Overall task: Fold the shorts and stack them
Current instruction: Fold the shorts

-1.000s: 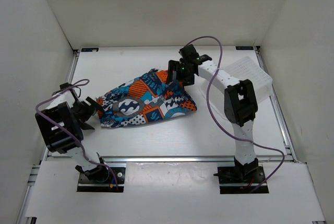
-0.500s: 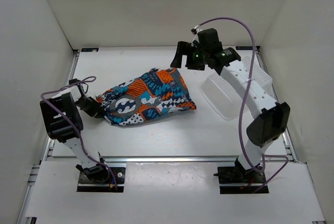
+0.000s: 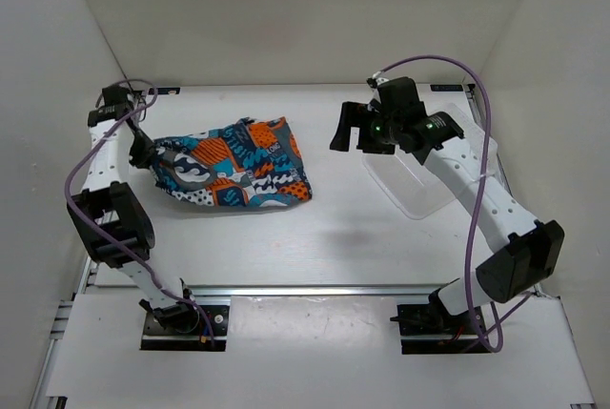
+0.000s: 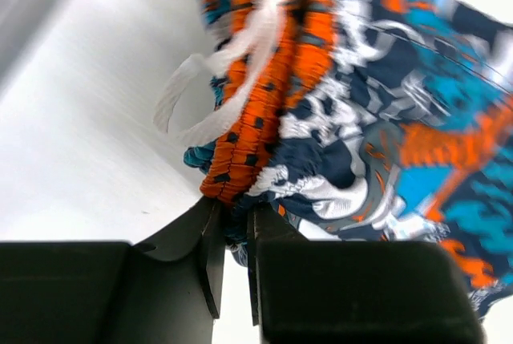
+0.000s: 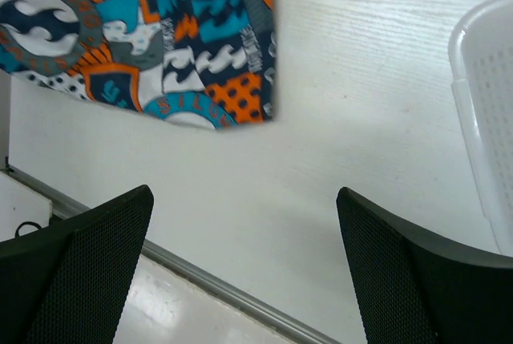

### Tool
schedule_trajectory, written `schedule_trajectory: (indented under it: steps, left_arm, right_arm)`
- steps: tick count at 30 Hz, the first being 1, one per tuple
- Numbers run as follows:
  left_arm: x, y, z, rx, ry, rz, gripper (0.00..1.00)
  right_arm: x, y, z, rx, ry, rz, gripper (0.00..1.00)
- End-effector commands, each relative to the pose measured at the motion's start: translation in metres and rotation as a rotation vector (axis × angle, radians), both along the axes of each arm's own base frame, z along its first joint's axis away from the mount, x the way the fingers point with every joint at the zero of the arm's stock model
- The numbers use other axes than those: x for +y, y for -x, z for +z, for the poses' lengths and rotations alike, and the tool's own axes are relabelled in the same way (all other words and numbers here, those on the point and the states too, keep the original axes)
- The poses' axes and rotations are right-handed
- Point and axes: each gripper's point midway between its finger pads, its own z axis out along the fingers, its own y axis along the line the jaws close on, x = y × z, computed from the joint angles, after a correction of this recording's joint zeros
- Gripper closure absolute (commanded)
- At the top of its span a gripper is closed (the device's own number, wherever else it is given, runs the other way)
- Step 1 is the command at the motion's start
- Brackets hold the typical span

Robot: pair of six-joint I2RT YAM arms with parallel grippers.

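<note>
The shorts (image 3: 233, 163) lie bunched on the left half of the table, a patchwork of orange, teal, navy and white. My left gripper (image 3: 143, 153) is shut on their left end; the left wrist view shows the jaws pinching the orange gathered waistband (image 4: 240, 176) beside the white drawstring (image 4: 210, 99). My right gripper (image 3: 345, 131) hangs open above the table to the right of the shorts, apart from them. In the right wrist view the shorts (image 5: 152, 47) fill the upper left and nothing lies between the wide jaws.
A white perforated plastic basket (image 3: 434, 156) lies at the right, partly under my right arm; its rim (image 5: 481, 119) shows at the right edge of the right wrist view. White walls enclose the table, with a metal rail (image 3: 315, 288) along its near edge.
My left gripper closed on the waistband and pulled the shorts left and toward the back. My right arm rose and swung right, away from the shorts.
</note>
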Motion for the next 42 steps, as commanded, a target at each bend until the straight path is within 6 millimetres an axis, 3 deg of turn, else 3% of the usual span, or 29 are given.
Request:
schedule_trajectory:
  steps: [1,2,3,4,7,8,9,13,15,16,17,20,21,22,23,24,25,26,27,28,29,32,33,34,35,36,39,42]
  left_arm:
    - [-0.003,0.005,0.07,-0.067,-0.195,-0.067,0.9]
    - [-0.019,-0.004,0.084,-0.093,-0.222,-0.135,0.9]
    - [-0.021,-0.006,0.093,-0.096,-0.272,-0.139,0.9]
    - [-0.041,-0.008,0.096,-0.073,-0.302,-0.205,0.9]
    - [-0.056,-0.018,0.121,-0.072,-0.42,-0.249,0.9]
    - [-0.077,-0.022,0.115,-0.038,-0.435,-0.309,0.9]
    - [-0.083,-0.028,0.126,-0.055,-0.468,-0.316,0.9]
    - [-0.111,-0.04,0.121,-0.031,-0.48,-0.365,0.9]
    - [-0.116,-0.04,0.119,-0.041,-0.446,-0.363,0.9]
    - [-0.119,-0.037,0.116,-0.037,-0.428,-0.374,0.9]
    - [-0.114,-0.035,0.116,-0.033,-0.42,-0.364,0.9]
    - [-0.094,-0.018,0.108,-0.001,-0.385,-0.32,0.9]
    - [-0.078,-0.01,0.112,-0.015,-0.368,-0.277,0.9]
    - [-0.076,-0.001,0.096,0.019,-0.322,-0.279,0.9]
    - [-0.071,0.005,0.09,0.022,-0.292,-0.267,0.9]
    - [-0.066,0.005,0.085,0.002,-0.262,-0.26,0.9]
    - [-0.055,0.021,0.067,0.036,-0.218,-0.238,0.9]
    - [-0.062,0.025,0.055,0.032,-0.134,-0.251,0.9]
    - [-0.06,0.025,0.046,0.017,-0.1,-0.243,0.9]
    - [-0.056,0.041,0.023,0.068,-0.056,-0.222,0.9]
    - [-0.062,0.045,0.012,0.077,0.002,-0.219,0.9]
    - [-0.056,0.061,-0.016,0.122,0.066,-0.16,0.9]
    - [-0.055,0.065,-0.02,0.132,0.075,-0.136,0.9]
    - [-0.054,0.065,-0.02,0.127,0.088,-0.119,0.9]
    - [-0.056,0.064,-0.023,0.123,0.102,-0.111,0.9]
    - [-0.058,0.064,-0.023,0.121,0.111,-0.114,0.9]
    - [-0.056,0.059,-0.023,0.112,0.146,-0.103,0.9]
    - [-0.052,0.049,-0.012,0.071,0.146,-0.099,0.9]
  right_arm:
    - [-0.017,0.009,0.001,-0.019,0.034,-0.02,0.0]
    - [-0.017,0.01,-0.004,-0.01,0.04,-0.02,0.0]
    - [-0.018,0.011,0.0,-0.017,0.035,-0.021,0.0]
    - [-0.019,0.013,-0.006,-0.006,0.042,-0.02,0.0]
    - [-0.024,0.016,-0.012,0.012,0.052,-0.029,0.0]
    - [-0.023,0.018,-0.015,0.024,0.049,-0.02,0.0]
    - [-0.024,0.019,-0.012,0.016,0.045,-0.02,0.0]
    - [-0.005,0.016,-0.022,0.033,0.03,0.064,0.06]
    - [0.009,0.003,-0.045,0.07,0.062,0.11,0.11]
    - [0.02,-0.006,-0.039,0.049,0.051,0.133,0.11]
    - [0.027,-0.015,-0.06,0.094,0.074,0.149,0.11]
    - [0.055,-0.039,-0.079,0.113,0.093,0.184,0.11]
    - [0.065,-0.043,-0.081,0.105,0.098,0.205,0.13]
    - [0.075,-0.046,-0.098,0.138,0.116,0.22,0.16]
    - [0.08,-0.049,-0.099,0.147,0.107,0.231,0.36]
    - [0.1,-0.049,-0.088,0.12,0.079,0.27,0.5]
    - [0.11,-0.047,-0.087,0.127,0.06,0.288,0.64]
    - [0.129,-0.039,-0.097,0.143,0.06,0.33,0.82]
    - [0.146,-0.038,-0.085,0.123,0.026,0.361,0.89]
    - [0.161,-0.034,-0.096,0.146,0.026,0.384,0.94]
    - [0.183,-0.018,-0.098,0.146,0.02,0.438,0.98]
    - [0.234,-0.001,-0.107,0.151,-0.019,0.516,1.0]
    - [0.244,0.003,-0.111,0.166,-0.035,0.531,1.0]
    - [0.258,0.004,-0.129,0.208,-0.055,0.531,1.0]
    - [0.274,0.012,-0.12,0.212,-0.108,0.571,1.0]
    - [0.282,0.015,-0.125,0.225,-0.121,0.578,1.0]
    - [0.303,0.028,-0.168,0.275,-0.092,0.587,1.0]
    - [0.306,0.034,-0.206,0.313,-0.032,0.548,1.0]
